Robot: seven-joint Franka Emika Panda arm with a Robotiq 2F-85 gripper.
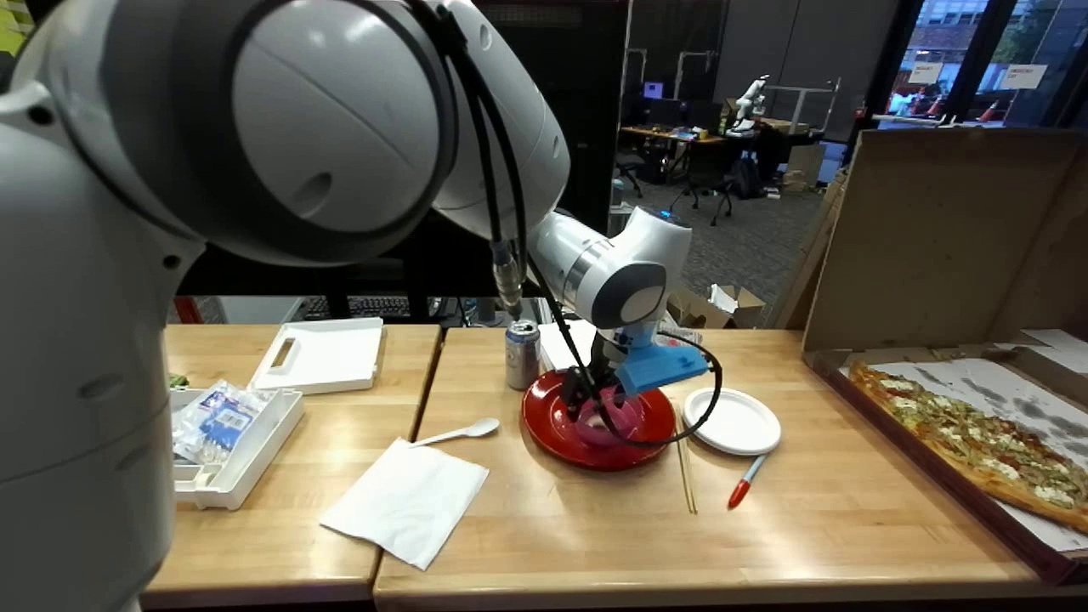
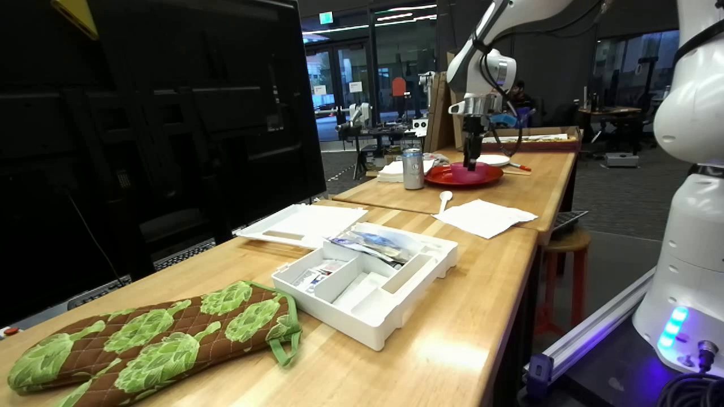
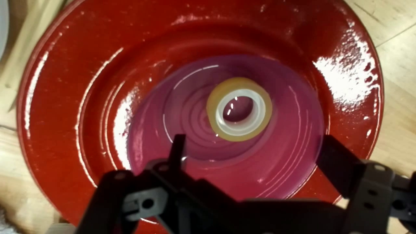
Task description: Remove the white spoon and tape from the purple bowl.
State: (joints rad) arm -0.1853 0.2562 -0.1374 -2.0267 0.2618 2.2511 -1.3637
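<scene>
The tape (image 3: 240,128) lay inside the purple bowl (image 3: 289,143), and this bowl stood on a red plate (image 3: 55,107). Over the bowl, the gripper (image 3: 253,141) had its two fingers spread wide. The white spoon (image 1: 467,431) was outside, on the table (image 1: 612,535), with its handle end at a white napkin's (image 1: 408,501) edge.

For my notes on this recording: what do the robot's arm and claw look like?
The arm is white, with rounded segments and dark grey bands at joints. Black cables run along it, and a flat blue piece sits near the claw. Blue lights shine at its base. The claw is black and angular, with some grey parts.
</scene>
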